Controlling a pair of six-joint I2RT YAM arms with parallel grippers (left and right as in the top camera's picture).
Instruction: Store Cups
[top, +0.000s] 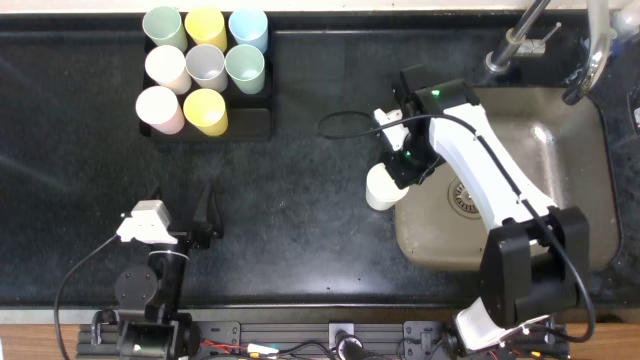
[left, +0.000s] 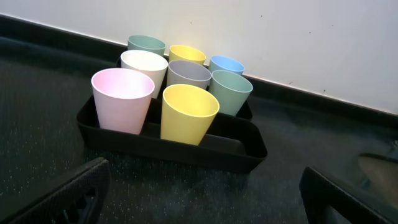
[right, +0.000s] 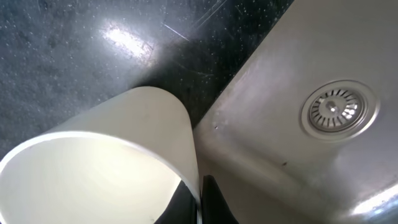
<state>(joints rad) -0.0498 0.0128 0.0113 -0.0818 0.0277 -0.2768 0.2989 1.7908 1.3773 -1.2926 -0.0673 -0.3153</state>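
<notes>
Cream-white cup is clamped between the right gripper's fingers, tilted, its open mouth toward the wrist, where the dark countertop meets the steel sink rim. Well apart from that gripper, the left gripper has its fingers spread wide. Ahead of it stands a black tray with eight pastel cups upright.
</notes>
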